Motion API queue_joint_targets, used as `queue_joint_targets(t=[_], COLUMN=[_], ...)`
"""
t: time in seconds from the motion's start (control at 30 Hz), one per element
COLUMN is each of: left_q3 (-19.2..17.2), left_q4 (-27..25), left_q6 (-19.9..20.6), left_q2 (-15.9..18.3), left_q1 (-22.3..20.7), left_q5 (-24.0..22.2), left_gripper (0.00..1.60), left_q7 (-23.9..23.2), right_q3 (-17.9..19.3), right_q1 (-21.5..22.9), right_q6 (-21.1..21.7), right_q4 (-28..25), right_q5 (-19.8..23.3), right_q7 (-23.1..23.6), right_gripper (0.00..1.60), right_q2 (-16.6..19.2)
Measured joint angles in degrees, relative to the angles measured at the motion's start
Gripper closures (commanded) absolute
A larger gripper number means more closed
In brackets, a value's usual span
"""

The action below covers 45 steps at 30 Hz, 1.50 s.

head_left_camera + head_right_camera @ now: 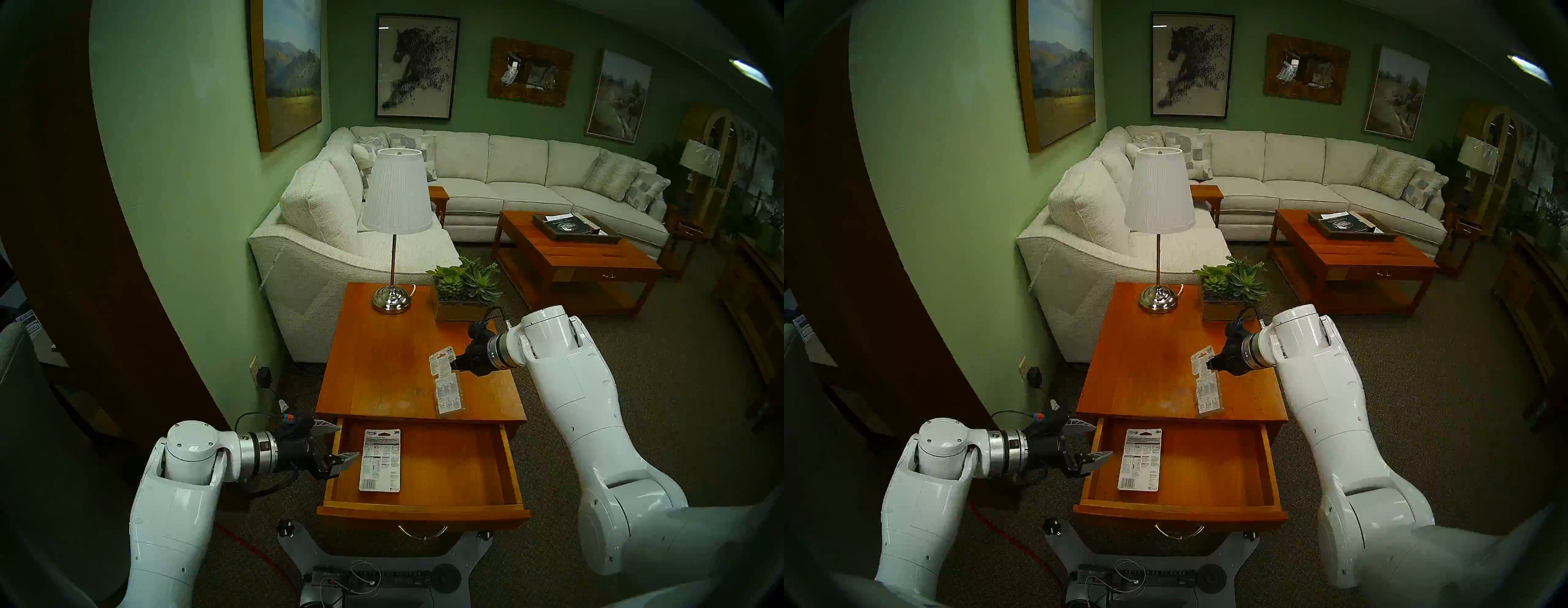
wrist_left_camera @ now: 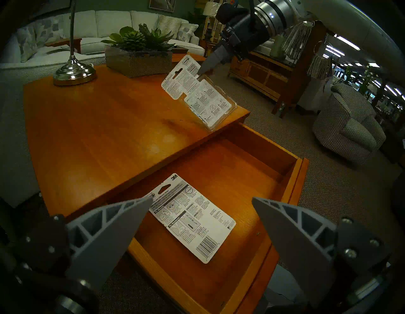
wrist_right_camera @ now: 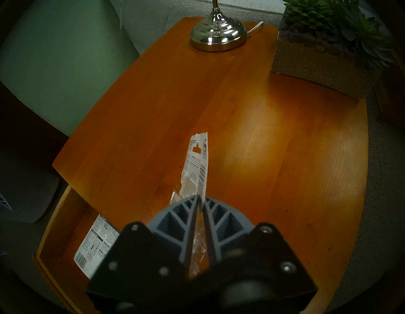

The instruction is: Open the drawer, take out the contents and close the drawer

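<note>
Right gripper point(image 1: 453, 366), as I read it from the head view, pinches the clear blister pack point(image 1: 447, 387), whose lower end hangs above the side table point(image 1: 373, 365) near the front edge while its header card tilts up. Below that edge the drawer point(image 1: 462, 463) stands pulled out, orange-brown wood, with the flat white printed card point(image 1: 380, 460) lying in its left part. Left gripper point(image 1: 339, 443) hovers at the drawer's left wall, jaws spread wide, holding nothing. A curved silver handle point(image 1: 423, 533) hangs on the drawer front.

From the left wrist I get what the head view lacks: the card's point(image 2: 192, 216) barcode and 3M mark, and the pack's point(image 2: 200, 96) glossy plastic shell held up off the tabletop.

From the right wrist I see the ribbed grey fingers point(image 3: 175, 221) clamped nearly together on crinkled clear plastic, the pack's header edge-on beyond them.
</note>
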Motion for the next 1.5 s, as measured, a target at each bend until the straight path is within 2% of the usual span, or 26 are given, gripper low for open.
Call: queue_joint_targets(t=[0.03, 0.17, 0.43, 0.77, 0.83, 1.0, 1.13, 1.33, 1.5], left_q3=[0.0, -0.1, -0.2, -0.3, -0.3, -0.3, -0.4, -0.4, -0.5], left_q4=[0.0, 0.0, 0.0, 0.0, 0.0, 0.0, 0.0, 0.1, 0.1], left_q6=[0.0, 0.0, 0.0, 0.0, 0.0, 0.0, -0.1, -0.1, -0.2], left_q2=[0.0, -0.1, -0.1, -0.3, -0.3, -0.4, -0.4, -0.5, -0.6], left_q1=[0.0, 0.0, 0.0, 0.0, 0.0, 0.0, -0.1, -0.1, -0.1], left_q5=[0.0, 0.1, 0.2, 0.3, 0.4, 0.5, 0.6, 0.7, 0.8], left_gripper=[0.00, 0.00, 0.00, 0.00, 0.00, 0.00, 0.00, 0.00, 0.00], left_q7=[0.0, -0.1, -0.1, -0.3, -0.3, -0.3, -0.3, -0.3, -0.4], right_q3=[0.0, -0.2, -0.6, -1.8, -2.1, -2.3, -1.7, -0.7, 0.1], right_q1=[0.1, 0.5, 0.5, -2.2, -3.4, -6.5, -9.5, -13.9, -17.6], right_q6=[-0.1, -0.6, -1.0, 1.5, 2.1, 3.2, 3.5, 3.5, 3.5], right_q4=[0.1, 0.7, -0.1, -6.9, -8.3, -11.6, -14.5, -18.5, -21.9], right_q5=[0.0, -0.4, -0.7, 0.2, 0.4, 1.4, 2.6, 4.6, 6.3], right_q7=[-0.1, -0.5, -0.6, 3.6, 4.7, 4.2, 3.7, 3.7, 3.7], right_gripper=[0.55, 0.38, 0.38, 0.45, 0.41, 0.42, 0.50, 0.35, 0.32], right_q2=[0.0, -0.2, -0.6, 0.6, 1.0, 2.3, 3.6, 5.4, 6.6])
